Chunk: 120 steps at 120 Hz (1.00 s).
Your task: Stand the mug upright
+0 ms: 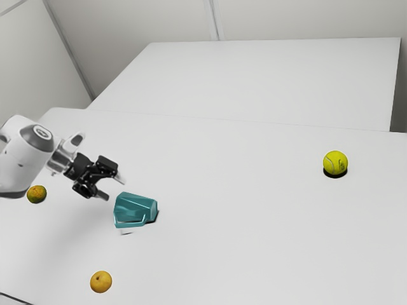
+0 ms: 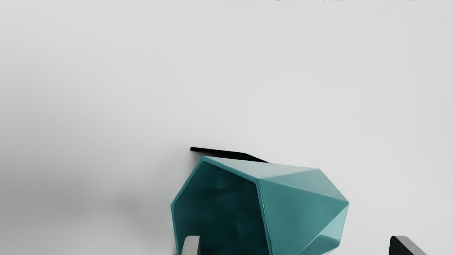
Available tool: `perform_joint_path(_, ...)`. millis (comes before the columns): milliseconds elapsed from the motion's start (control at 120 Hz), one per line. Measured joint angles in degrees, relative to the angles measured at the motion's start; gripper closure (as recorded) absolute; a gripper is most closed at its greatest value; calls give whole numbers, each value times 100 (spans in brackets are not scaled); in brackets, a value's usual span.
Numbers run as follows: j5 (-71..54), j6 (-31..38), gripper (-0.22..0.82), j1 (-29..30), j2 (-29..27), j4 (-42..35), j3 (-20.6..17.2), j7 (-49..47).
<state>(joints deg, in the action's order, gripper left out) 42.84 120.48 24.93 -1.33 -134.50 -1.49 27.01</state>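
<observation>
You are hanging your gripper over the table with its two fingers wide apart. The blue-green mug is lying on its side, near the gripper's tips. A yellow ball is sitting well apart from the gripper, past the mug. An orange fruit is resting off to the gripper's side.

The exterior view looks from beside the arm, well back from the mug, slanting down across the table; the wrist view looks down from the arm, near the mug; both share the mug and the table beside it
</observation>
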Motion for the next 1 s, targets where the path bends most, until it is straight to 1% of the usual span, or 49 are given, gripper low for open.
perform_joint_path(400, 1886, 207, 3, 93, 378, -457, 0, 1320)
perform_joint_path(500, 2171, 195, 5, 64, 408, -478, 0, 1662)
perform_joint_path(533, 2230, 191, 8, 53, 411, -480, 0, 1765)
perform_joint_path(583, 2294, 186, 15, 40, 413, -482, 0, 1908)
perform_joint_path(750, 2389, 179, 47, 39, 408, -482, 0, 2308)
perform_joint_path(817, 2403, 181, 57, 46, 400, -482, 0, 2440)
perform_joint_path(892, 2404, 190, 63, 48, 384, -480, -1, 2566)
perform_joint_path(1000, 2397, 208, 70, 34, 348, -478, -10, 2715)
